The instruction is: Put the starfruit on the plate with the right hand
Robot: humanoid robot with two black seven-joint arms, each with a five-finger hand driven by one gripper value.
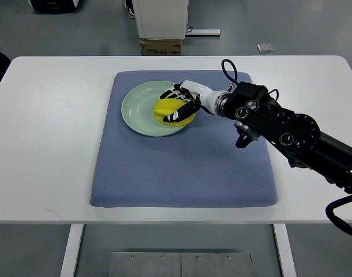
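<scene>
The white-and-black right hand [180,103] is wrapping its fingers around the ribbed yellow starfruit [168,109], holding it over the pale green round plate [135,104] for setting down.

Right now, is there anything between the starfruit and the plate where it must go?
Nothing visible stands in the way. The right hand holds the yellow starfruit directly over the right part of the green plate, and the plate's surface carries no other thing. Whether the fruit already touches the plate cannot be told from this view.
</scene>
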